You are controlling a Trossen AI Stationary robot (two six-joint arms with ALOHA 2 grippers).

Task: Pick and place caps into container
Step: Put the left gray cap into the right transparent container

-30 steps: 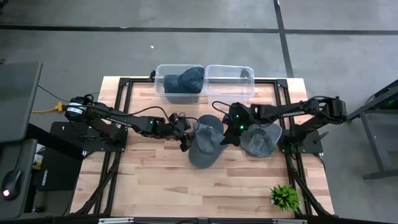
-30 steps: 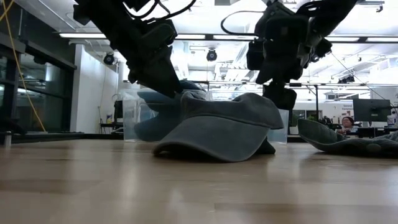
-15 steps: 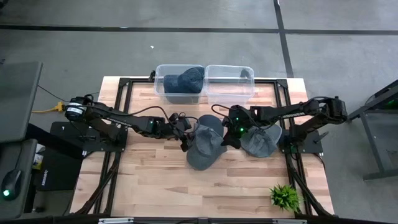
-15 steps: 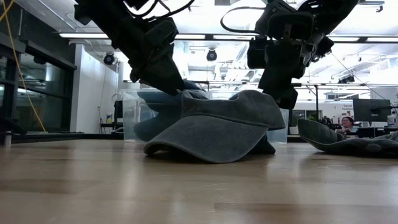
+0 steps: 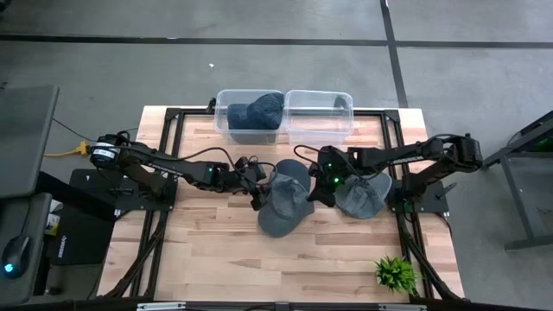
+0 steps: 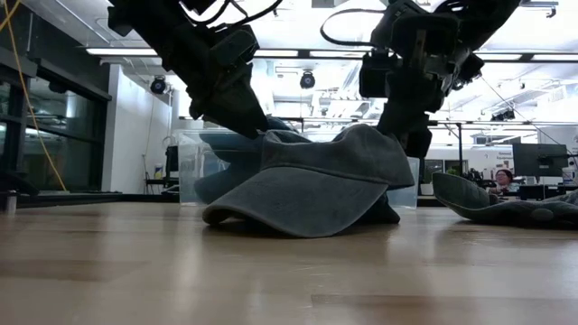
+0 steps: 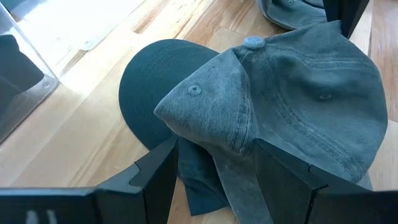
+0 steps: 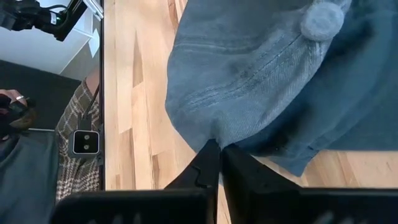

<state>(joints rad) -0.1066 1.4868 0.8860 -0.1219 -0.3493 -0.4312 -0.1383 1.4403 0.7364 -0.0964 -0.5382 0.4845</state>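
Left fingers (image 7: pixel 214 171) part open, right fingers (image 8: pixel 216 163) pinching grey cap (image 5: pixel 283 207), second cap (image 5: pixel 363 195) beside

A grey cap (image 7: pixel 298 99) lies crumpled on the wooden table (image 7: pixel 74 137), with the right gripper pinching a fold of its fabric. A dark navy cap (image 7: pixel 152 81) sits partly beneath it. A clear container (image 7: pixel 18 74) stands nearby.
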